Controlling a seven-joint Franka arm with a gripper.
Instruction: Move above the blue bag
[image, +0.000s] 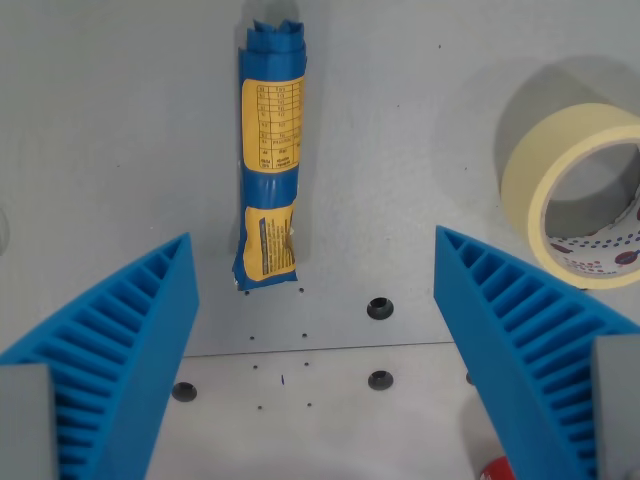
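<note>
Blue bag (270, 160), rolled, with yellow labels: laid lengthwise on the grey surface (100, 120), upper centre. Roll of cream tape (572, 195): set at the wrist view's right. Gripper (315, 300): ribbed blue jaws spread wide, nothing held.

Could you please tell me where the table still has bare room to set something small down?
The widest bare patch of the table lies to the wrist view's left of the blue bag. Another lies between the bag and the tape roll. Between the open tool's fingers the surface is bare apart from bolt holes. It is crowded at the right edge.
</note>
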